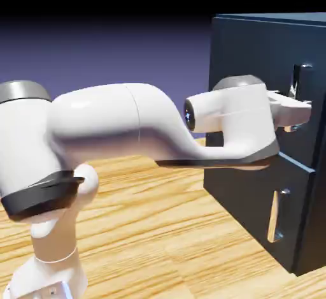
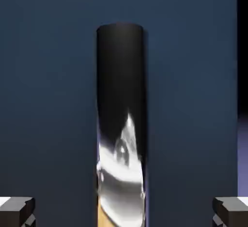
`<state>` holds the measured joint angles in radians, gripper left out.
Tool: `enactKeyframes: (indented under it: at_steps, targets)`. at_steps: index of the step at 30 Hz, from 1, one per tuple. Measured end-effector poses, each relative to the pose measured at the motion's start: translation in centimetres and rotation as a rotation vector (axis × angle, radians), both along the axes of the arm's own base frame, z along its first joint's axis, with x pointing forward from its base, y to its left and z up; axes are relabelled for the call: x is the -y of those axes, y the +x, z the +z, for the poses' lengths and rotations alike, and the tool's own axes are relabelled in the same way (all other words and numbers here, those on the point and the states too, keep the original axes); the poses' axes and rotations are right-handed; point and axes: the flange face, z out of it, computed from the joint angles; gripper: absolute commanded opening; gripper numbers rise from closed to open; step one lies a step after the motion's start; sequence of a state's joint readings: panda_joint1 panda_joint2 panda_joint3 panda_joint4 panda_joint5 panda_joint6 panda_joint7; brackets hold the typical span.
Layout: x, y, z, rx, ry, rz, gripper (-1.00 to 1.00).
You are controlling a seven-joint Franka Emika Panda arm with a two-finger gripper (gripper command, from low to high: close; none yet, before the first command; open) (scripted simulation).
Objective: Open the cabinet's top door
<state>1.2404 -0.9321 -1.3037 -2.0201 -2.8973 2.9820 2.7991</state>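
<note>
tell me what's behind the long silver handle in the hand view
Directly behind the handle is the flat navy face of the top door. The strip of panel that the bar itself covers cannot be seen, nor anything inside the cabinet.

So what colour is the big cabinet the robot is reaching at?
Dark navy blue. The cabinet shows best in the exterior view.

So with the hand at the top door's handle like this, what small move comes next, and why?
Probably close the gripper on the handle. In the hand view the bar stands centred between the fingertips, with clear gaps on both sides, so nothing is gripped yet. The top door still looks flush with the cabinet; pulling comes afterwards.
</note>
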Motion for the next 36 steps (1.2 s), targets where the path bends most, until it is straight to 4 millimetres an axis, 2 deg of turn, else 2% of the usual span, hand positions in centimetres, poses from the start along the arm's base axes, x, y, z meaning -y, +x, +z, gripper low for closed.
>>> enactKeyframes:
  at_steps: [1,17,29,36]
  targets:
    - [0.0,0.0,0.0,0.0,0.0,0.0,-1.0]
    - [-4.2,-10.3,0.0,0.0,-0.002,-0.232,-1.0]
    - [-8.6,-17.0,0.0,0.0,-0.004,-0.398,-1.0]
    - [-12.1,-20.9,0.0,0.0,-0.002,-0.506,-1.0]
